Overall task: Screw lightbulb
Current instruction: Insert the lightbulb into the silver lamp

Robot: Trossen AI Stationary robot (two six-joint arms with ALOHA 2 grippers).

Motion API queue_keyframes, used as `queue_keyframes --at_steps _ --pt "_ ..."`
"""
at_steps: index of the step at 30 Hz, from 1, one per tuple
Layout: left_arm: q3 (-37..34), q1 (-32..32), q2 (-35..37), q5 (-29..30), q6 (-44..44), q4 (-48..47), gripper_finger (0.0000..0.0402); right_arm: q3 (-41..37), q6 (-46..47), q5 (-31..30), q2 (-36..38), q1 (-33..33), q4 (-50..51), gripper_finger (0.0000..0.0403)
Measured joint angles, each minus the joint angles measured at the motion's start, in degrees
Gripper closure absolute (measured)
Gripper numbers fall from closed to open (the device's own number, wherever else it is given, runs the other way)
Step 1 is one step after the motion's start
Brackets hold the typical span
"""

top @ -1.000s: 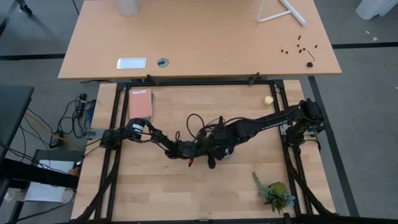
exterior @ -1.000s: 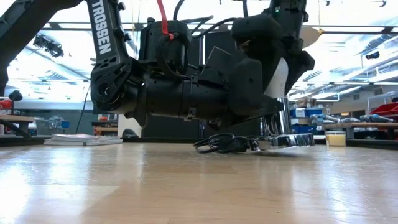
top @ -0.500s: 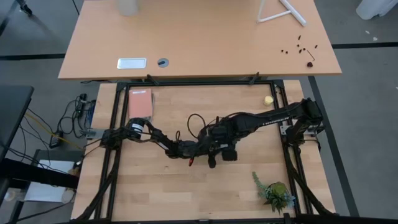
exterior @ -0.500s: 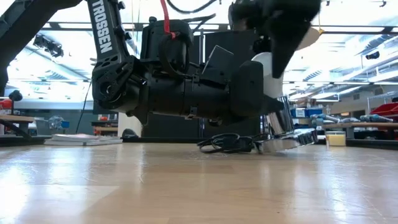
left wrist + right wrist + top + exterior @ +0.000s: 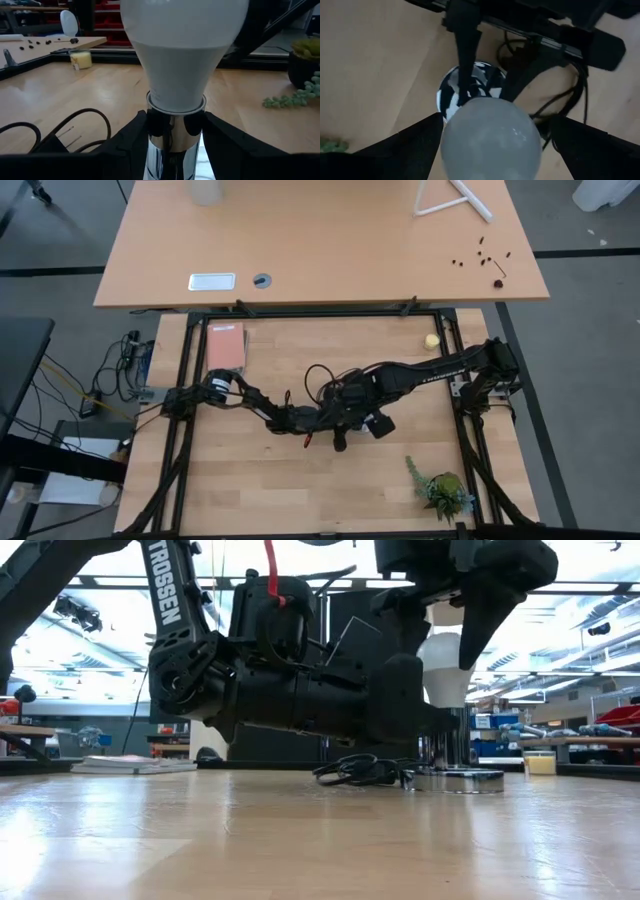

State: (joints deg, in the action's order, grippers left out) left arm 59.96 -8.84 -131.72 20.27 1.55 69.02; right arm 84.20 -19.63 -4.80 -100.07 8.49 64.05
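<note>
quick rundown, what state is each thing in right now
white pear-shaped lightbulb: upright, its narrow end down in the socket
shiny chrome socket with round base: upright, base flat on the table
black cord: coiled loose on the table beside the base
left gripper: shut on the socket stem
right gripper: around the lightbulb from above
small green plant: standing apart, untouched

Overhead, table-level, 2 wrists share lightbulb [image 5: 184, 45]

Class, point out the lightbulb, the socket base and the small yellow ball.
lightbulb [image 5: 182, 60]: left wrist view, white neck below the globe.
socket base [image 5: 455, 780]: low view, edge of the silver disc.
yellow ball [image 5: 432, 340]: high view, its middle.
</note>
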Motion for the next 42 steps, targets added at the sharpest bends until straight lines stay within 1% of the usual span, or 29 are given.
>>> queue_keyframes --at_steps 5,11,15,17,21,26,35,38,42 --pt "0.0 0.0 0.0 0.0 0.0 0.1 0.0229 0.0 1.9 -0.4 0.0 0.0 0.6 0.0028" --pt "0.1 0.0 0.0 0.0 -1.2 0.2 0.0199 0.0 1.2 -0.5 0.0 0.0 0.6 0.0028" --pt "1.9 0.0 0.0 0.1 -0.1 -1.8 0.0188 0.0 -1.3 -0.5 0.0 0.0 0.7 0.0028" --pt "2.7 0.0 0.0 0.1 0.2 -2.7 0.0189 0.0 -1.4 -0.5 0.0 0.0 0.7 0.0028" --pt "3.1 -0.1 -0.2 2.1 0.0 -3.3 0.0201 0.0 -1.4 -0.5 0.0 0.0 0.6 0.0028" --pt "3.6 -0.3 -3.9 2.5 -0.8 4.9 0.0217 0.0 -1.4 -0.5 0.0 0.1 0.4 0.0028" --pt "3.9 -0.5 -3.9 3.0 -1.3 4.2 0.0222 0.0 -1.4 -0.5 0.0 0.6 0.3 0.0028" --pt "3.9 -0.5 -3.9 3.0 -1.2 4.3 0.0223 0.0 -4.5 -0.5 -0.1 1.0 0.3 0.0029" --pt "3.9 -0.5 -3.9 3.0 -1.1 4.3 0.0224 0.0 -13.7 -0.5 -0.1 1.9 0.6 0.0029"
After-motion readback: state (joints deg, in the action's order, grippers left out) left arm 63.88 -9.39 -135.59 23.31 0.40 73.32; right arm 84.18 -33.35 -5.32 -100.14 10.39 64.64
